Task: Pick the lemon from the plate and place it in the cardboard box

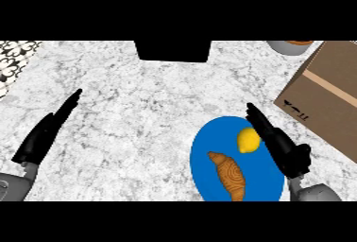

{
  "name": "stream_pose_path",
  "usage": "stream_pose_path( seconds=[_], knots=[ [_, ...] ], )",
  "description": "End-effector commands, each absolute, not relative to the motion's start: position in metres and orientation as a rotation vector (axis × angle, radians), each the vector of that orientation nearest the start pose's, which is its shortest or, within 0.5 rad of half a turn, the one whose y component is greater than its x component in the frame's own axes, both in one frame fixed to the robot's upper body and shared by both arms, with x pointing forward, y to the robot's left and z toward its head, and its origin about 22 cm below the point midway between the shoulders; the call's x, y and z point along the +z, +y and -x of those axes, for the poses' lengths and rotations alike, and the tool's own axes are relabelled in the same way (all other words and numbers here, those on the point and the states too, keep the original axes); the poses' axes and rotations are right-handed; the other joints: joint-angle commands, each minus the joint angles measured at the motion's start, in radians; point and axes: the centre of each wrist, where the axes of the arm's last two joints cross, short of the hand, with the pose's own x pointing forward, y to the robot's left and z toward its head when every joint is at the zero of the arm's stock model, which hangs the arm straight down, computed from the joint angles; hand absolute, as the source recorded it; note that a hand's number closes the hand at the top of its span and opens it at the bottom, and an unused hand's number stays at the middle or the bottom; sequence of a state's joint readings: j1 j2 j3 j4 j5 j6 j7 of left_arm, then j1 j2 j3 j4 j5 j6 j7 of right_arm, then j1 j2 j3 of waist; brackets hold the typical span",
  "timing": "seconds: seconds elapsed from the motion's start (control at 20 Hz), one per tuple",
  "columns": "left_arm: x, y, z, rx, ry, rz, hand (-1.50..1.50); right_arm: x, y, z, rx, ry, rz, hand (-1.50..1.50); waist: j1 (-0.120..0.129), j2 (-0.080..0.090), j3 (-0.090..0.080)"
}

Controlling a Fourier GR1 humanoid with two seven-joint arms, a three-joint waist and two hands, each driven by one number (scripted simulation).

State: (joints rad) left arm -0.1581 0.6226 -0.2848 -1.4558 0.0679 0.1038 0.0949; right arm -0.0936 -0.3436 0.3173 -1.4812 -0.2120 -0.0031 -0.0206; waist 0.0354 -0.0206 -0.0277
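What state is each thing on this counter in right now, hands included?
lemon: lying on the plate, not held.
croissant: lying on the plate, beside the lemon.
blue plate: flat on the counter.
cardboard box: at the right edge; whether it is open cannot be told.
right hand: open, fingers straight, over the plate's right rim beside the lemon.
left hand: open, resting at the left.

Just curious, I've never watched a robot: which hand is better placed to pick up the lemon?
The right hand. It hangs over the blue plate right beside the lemon, with the cardboard box on its side. The left hand is far across the counter.
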Motion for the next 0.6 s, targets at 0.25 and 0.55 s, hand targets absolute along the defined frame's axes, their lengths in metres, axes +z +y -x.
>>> stream_pose_path(
  seconds=[0.25, 0.55],
  knots=[
    [0.038, 0.321, -0.257, -0.009, -1.447, -0.195, 0.0, 0.052, -0.29, -0.252, -0.166, -1.653, 0.435, -1.5, -0.069, -0.015, 0.019],
    [0.036, 0.316, -0.25, 0.05, -1.42, -0.119, 0.0, 0.068, -0.287, -0.23, -0.272, -1.939, 0.995, -1.5, -0.072, -0.003, 0.024]
  ],
)
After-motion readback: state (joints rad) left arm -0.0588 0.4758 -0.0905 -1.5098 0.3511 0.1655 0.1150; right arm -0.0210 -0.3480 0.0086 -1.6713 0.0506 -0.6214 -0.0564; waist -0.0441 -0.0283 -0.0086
